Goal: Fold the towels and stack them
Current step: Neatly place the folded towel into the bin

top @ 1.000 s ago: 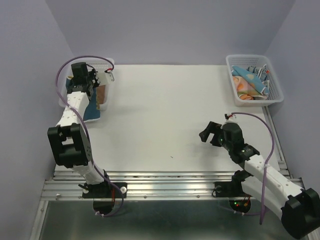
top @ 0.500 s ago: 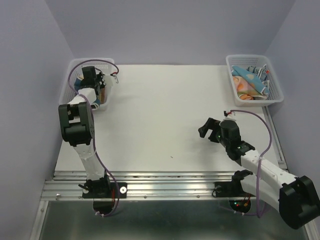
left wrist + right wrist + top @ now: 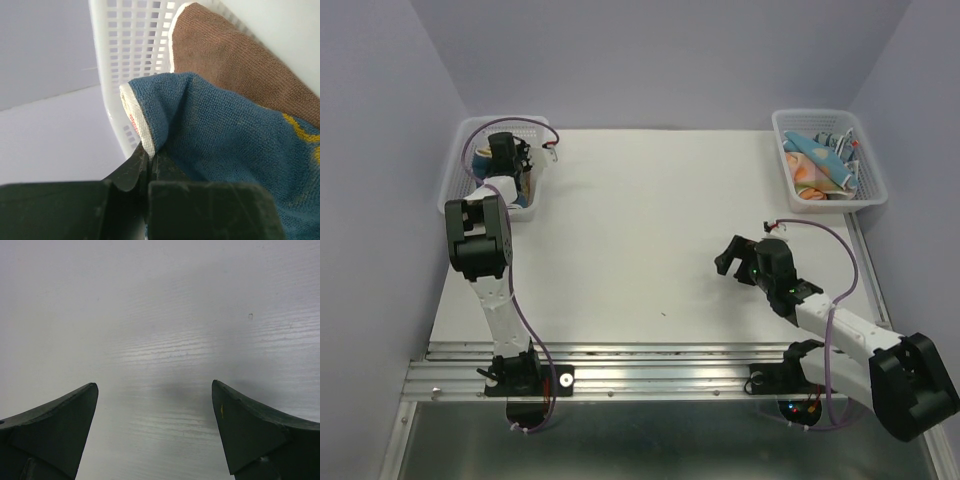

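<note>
Right gripper (image 3: 732, 262), fingers spread wide and holding nothing, hovers over the table (image 3: 640, 220) toward its near right side. Left gripper (image 3: 148, 159), at the far left corner, is pinched tight on the white-hemmed edge of a blue towel (image 3: 235, 135) inside a white basket (image 3: 125, 35); a brown towel (image 3: 230, 55) lies against it, farther back. More towels (image 3: 818, 160) fill a second basket (image 3: 873, 200) at the far right corner.

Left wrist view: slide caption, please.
Left end effector pinches blue towel by its hem, brown towel behind, mesh basket alongside.
</note>
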`<act>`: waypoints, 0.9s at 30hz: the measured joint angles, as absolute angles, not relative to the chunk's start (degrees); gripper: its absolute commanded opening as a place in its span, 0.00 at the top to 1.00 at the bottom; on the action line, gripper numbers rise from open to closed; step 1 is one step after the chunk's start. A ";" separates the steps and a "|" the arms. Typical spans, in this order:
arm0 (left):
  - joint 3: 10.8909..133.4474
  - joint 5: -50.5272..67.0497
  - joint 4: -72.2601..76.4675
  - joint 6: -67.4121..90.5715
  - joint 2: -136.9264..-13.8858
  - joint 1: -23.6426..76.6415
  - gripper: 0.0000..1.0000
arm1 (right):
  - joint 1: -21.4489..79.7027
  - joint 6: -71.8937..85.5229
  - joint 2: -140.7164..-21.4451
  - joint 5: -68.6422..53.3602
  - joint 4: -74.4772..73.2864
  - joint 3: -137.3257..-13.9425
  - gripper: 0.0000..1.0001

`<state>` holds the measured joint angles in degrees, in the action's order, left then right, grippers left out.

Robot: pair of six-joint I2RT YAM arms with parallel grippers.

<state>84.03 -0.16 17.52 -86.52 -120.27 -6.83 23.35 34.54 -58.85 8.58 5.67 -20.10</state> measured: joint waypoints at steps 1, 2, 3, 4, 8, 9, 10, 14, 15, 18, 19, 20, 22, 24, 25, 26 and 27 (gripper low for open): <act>84.03 -0.16 18.02 -86.54 -120.38 -6.83 1.00 | 23.35 34.54 -59.02 8.58 5.69 -20.12 0.00; 84.03 0.08 18.41 -86.63 -120.38 -6.83 1.00 | 23.35 34.54 -59.07 8.60 5.72 -20.10 0.00; 84.03 0.34 18.94 -86.74 -120.38 -6.83 1.00 | 23.35 34.54 -59.11 8.60 5.89 -20.10 0.00; 84.03 0.62 19.53 -86.80 -120.38 -6.83 1.00 | 23.35 34.54 -59.16 8.58 6.11 -20.10 0.00; 84.03 1.08 21.17 -86.83 -120.38 -6.83 0.59 | 23.35 34.61 -59.20 8.56 7.11 -20.12 0.00; 84.03 1.06 21.26 -86.85 -120.38 -6.83 0.47 | 23.35 34.65 -59.20 8.56 7.18 -20.12 0.00; 84.03 1.08 21.58 -87.20 -120.38 -6.83 0.18 | 23.35 34.70 -59.20 8.58 7.20 -20.12 0.00; 84.03 0.82 23.11 -86.98 -120.38 -6.83 0.01 | 23.35 34.70 -59.16 8.51 7.31 -20.12 0.00; 84.03 0.78 23.49 -86.83 -120.38 -6.85 0.01 | 23.35 34.70 -59.13 8.51 7.31 -20.12 0.00; 84.03 0.91 24.23 -84.99 -120.14 -6.85 0.01 | 23.35 34.70 -58.43 8.10 7.25 -20.12 0.00; 84.01 1.17 24.23 -84.25 -119.87 -6.85 0.01 | 23.35 34.68 -58.00 8.01 7.20 -20.12 0.00; 83.90 1.48 24.16 -82.76 -119.17 -6.85 0.01 | 23.35 34.68 -57.28 7.77 7.20 -20.12 0.00; 83.35 2.07 24.21 -80.29 -117.03 -6.72 0.01 | 23.35 34.54 -56.25 7.14 7.20 -20.12 0.00; 81.91 2.55 24.25 -78.24 -113.73 -6.42 0.01 | 23.35 34.20 -54.74 6.13 7.05 -20.34 0.00; 80.99 2.81 24.14 -76.95 -111.18 -6.15 0.01 | 23.35 33.89 -54.06 5.34 6.76 -20.71 0.00; 80.01 2.98 24.14 -75.26 -107.96 -5.56 0.01 | 23.35 33.80 -53.82 4.97 6.74 -20.82 0.00; 79.42 3.07 24.16 -73.01 -105.19 -4.89 0.01 | 23.35 33.65 -52.95 4.34 6.48 -21.76 0.00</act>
<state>79.42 3.07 24.16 -73.01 -105.19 -4.89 23.35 33.65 -52.95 4.34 6.48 -21.76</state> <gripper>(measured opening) 0.986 0.999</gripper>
